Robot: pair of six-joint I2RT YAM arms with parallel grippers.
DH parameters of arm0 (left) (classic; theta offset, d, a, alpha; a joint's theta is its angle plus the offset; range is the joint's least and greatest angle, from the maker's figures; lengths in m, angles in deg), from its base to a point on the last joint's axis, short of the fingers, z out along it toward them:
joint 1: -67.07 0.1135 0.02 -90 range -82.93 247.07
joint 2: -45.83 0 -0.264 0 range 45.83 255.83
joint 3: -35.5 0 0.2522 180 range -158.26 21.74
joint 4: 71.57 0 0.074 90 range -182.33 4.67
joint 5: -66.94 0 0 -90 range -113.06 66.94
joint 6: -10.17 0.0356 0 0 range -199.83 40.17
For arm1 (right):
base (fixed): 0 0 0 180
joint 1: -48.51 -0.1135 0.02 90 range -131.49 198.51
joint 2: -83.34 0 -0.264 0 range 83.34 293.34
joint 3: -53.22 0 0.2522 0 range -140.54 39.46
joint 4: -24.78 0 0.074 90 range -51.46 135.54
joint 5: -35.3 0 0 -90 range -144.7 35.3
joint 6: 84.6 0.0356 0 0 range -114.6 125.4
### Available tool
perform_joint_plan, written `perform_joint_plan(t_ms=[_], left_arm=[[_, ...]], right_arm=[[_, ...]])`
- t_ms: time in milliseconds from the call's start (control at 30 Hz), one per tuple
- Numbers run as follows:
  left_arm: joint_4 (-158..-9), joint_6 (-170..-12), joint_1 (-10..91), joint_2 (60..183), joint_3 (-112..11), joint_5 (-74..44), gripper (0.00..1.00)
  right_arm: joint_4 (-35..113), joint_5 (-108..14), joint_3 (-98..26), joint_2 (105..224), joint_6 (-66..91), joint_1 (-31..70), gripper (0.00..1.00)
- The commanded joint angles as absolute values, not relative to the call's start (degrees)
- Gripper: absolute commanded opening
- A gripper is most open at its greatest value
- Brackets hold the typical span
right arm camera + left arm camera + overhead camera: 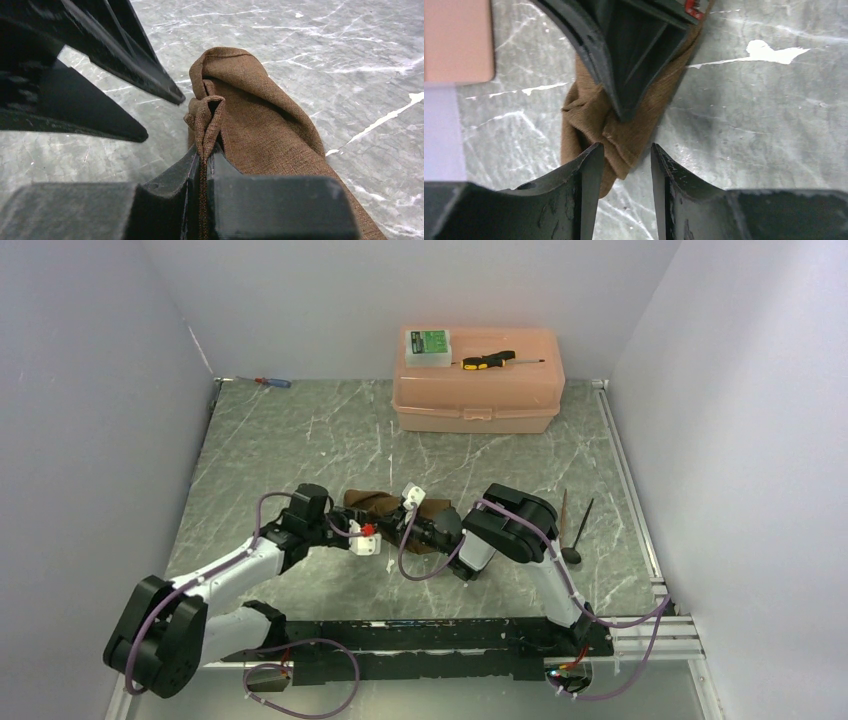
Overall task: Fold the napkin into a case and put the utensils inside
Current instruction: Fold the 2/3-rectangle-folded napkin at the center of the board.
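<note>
Brown and creased, the napkin (368,502) lies bunched in the middle of the grey marbled surface (300,440), between the two arms, which reach in to it from either side. The right hand (204,152) is clamped on it — in the right wrist view a folded edge of cloth runs straight down between the two pads, which are pressed together with only fabric between them. The rest of the napkin humps up beyond them in a rounded fold. The left hand (625,152) stands apart: in the left wrist view its two fingertips show a clear gap, and the napkin's near corner reaches into that gap. The corner is right by one finger, though I cannot tell whether it touches. Beyond that corner a dark finger (624,65) of the right hand comes down over the cloth, its tip pointing back at the left hand.

The utensils (579,533) lie on the surface to the right of the right arm, well apart from the napkin — slim, side by side, one with a black rounded end nearest the arms. At the far edge sits a pink box (475,415), lid shut, with a yellow screwdriver (487,360) and a green-labelled pack (429,345) on top. A blue screwdriver (272,382) lies in the far left corner, by the wall.
</note>
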State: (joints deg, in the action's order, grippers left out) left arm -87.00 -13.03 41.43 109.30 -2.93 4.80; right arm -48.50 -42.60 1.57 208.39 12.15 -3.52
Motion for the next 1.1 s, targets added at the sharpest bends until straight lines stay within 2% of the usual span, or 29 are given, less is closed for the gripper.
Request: perform_joint_plan(t_ms=[0, 300, 1067], left_arm=[[-84.52, -13.13, 40.88, 113.35, -4.63, 5.94, 0.44], [-78.12, -13.26, 40.88, 115.94, -4.67, 3.89, 0.41], [-81.85, -14.79, 40.67, 112.45, -5.63, 5.59, 0.43]], right_arm=[[-59.31, -41.14, 0.73, 208.25, 13.41, -3.33, 0.0], [-59.04, -39.69, 0.71, 208.05, 13.67, -3.3, 0.0], [-58.25, -37.9, 0.06, 207.96, 13.86, -3.34, 0.0]])
